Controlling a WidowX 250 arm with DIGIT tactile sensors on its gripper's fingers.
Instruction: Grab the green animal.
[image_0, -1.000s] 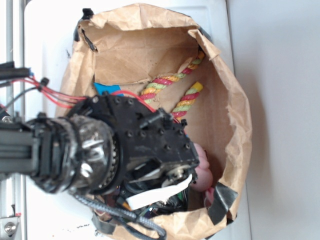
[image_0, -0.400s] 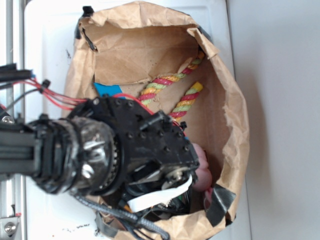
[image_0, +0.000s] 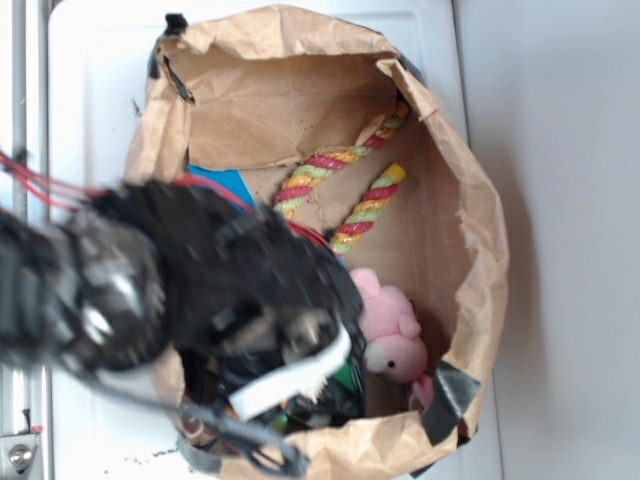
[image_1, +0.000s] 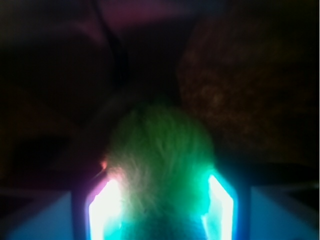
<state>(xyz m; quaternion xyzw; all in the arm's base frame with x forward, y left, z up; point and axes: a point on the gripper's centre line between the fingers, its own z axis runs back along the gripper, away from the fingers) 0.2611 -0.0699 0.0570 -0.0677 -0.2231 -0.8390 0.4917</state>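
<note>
In the wrist view the green animal (image_1: 160, 165) is a shaggy lime-green fuzzy lump filling the gap between my two glowing fingers. My gripper (image_1: 161, 200) is shut on it, and both pads (image_1: 106, 205) press into its fur. Everything around it is dark. In the exterior view my black arm (image_0: 230, 300) reaches down into the near end of the brown paper bag (image_0: 470, 230), blurred by motion. It hides the fingers and the toy.
A pink plush bunny (image_0: 388, 325) lies in the bag just right of my arm. A striped rope toy (image_0: 340, 170) lies at the far end, with a blue item (image_0: 225, 183) at the left. The bag's walls rise all around.
My arm has swung left and is now motion-blurred. The pink bunny, mostly covered before, now shows in full.
</note>
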